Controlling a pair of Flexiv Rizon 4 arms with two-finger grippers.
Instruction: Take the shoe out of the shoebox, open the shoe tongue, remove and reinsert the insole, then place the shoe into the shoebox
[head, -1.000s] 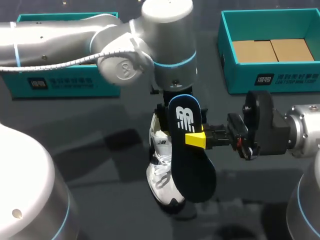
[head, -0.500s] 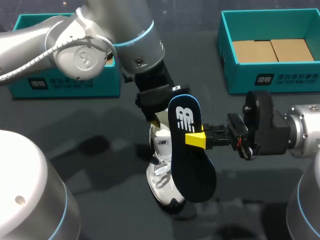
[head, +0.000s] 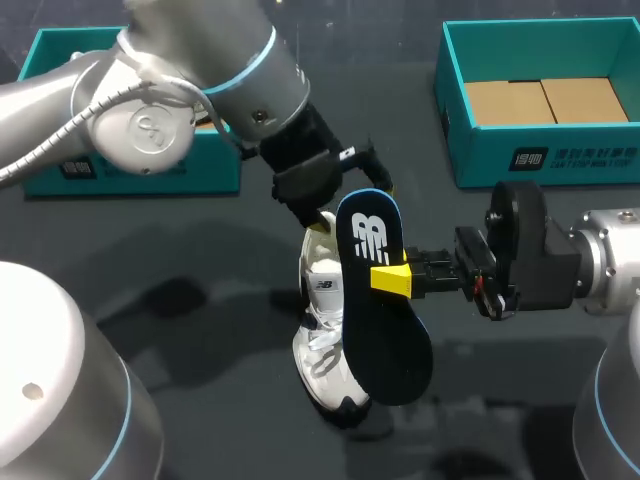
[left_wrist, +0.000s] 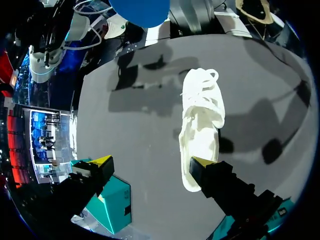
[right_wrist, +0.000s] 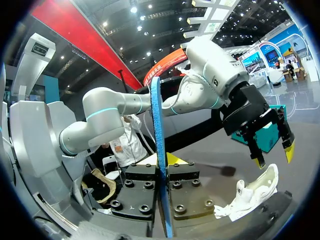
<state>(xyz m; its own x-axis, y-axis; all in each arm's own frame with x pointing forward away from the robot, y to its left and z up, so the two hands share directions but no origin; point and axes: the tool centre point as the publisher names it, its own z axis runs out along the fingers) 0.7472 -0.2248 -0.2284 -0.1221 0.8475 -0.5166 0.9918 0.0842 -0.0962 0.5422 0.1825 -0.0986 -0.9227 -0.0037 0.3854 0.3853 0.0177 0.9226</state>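
A white shoe (head: 318, 345) lies on the dark table, toe toward the near edge; it also shows ahead of the open fingers in the left wrist view (left_wrist: 202, 120). My left gripper (head: 340, 185) hangs open just above and behind its heel, holding nothing (left_wrist: 152, 162). A dark blue insole (head: 382, 310) with a white logo stands upright above the shoe's right side. My right gripper (head: 392, 278) is shut on its middle from the right. In the right wrist view the insole (right_wrist: 159, 150) shows edge-on between the fingertips, with the shoe (right_wrist: 255, 195) and left gripper (right_wrist: 272, 147) beyond.
A teal shoebox (head: 545, 150) holding brown cardboard stands at the back right. A second teal box (head: 130, 165) sits at the back left, largely hidden by my left arm, and its corner (left_wrist: 112, 212) shows beside the left fingers.
My left arm has risen higher above the shoe's heel, and its gripper has tilted. The right arm, insole and shoe have stayed still.
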